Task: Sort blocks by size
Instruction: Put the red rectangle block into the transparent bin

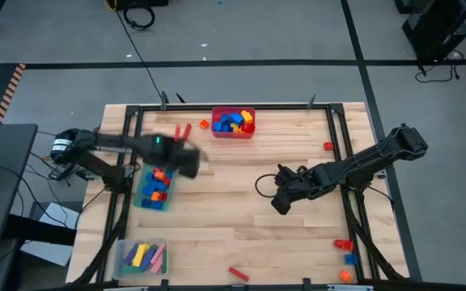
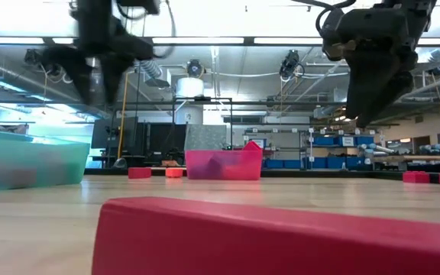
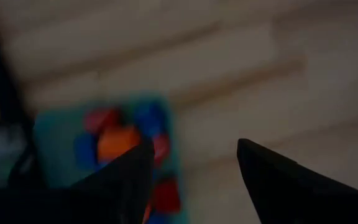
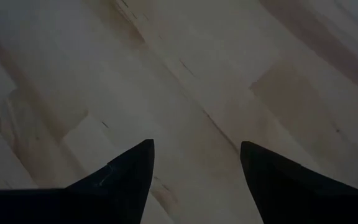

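Note:
Blocks lie in three bins: a red bin (image 1: 234,124) at the far edge, a green bin (image 1: 154,190) at the left, a clear bin (image 1: 141,257) at the near left. Loose blocks lie on the table: a red bar (image 1: 239,274) near the front edge, small ones at the right (image 1: 345,244) and near the red bin (image 1: 205,124). My left gripper (image 1: 194,162) is open and empty, above the table beside the green bin (image 3: 104,149). My right gripper (image 1: 281,204) is open and empty above bare wood at mid table.
A black frame (image 1: 336,129) runs around the table's edges. Bare wood lies between the two arms (image 1: 225,202). In the low view the red bar (image 2: 281,237) fills the foreground.

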{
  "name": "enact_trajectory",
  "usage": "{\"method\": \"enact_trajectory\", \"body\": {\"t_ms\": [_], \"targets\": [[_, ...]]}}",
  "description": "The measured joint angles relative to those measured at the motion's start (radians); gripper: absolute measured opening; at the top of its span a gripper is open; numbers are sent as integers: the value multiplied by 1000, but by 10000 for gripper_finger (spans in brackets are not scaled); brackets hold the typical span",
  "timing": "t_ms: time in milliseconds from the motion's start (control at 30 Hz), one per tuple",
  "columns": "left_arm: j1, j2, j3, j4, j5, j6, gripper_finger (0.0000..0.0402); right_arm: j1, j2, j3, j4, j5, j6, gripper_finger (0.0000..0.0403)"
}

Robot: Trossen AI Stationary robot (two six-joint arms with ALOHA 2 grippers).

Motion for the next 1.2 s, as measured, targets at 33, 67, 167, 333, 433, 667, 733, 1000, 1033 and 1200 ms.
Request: {"method": "enact_trajectory", "body": {"t_ms": [33,67,167,333,433,667,733,1000,1033,1200], "targets": [[57,0,0,36,0,73,238,-4,0,0,1,0,-5,252],[113,0,0,66,0,142,238,-8,0,0,2,0,-9,252],[280,5,0,146,0,330,238,-24,0,0,3,0,-11,252],[512,39,0,301,72,582,238,-54,0,0,11,-7,24,254],[599,97,0,382,101,690,238,-77,0,0,31,-10,52,252],[708,243,0,427,145,777,238,-127,0,0,61,-13,110,254],[724,279,0,444,180,806,238,-139,0,0,66,-13,112,253],[764,396,0,484,218,822,238,-180,0,0,106,-13,121,254],[768,410,0,483,218,829,238,-184,0,0,110,-13,127,254],[775,460,0,486,219,849,231,-200,0,0,115,-13,128,251]]}}
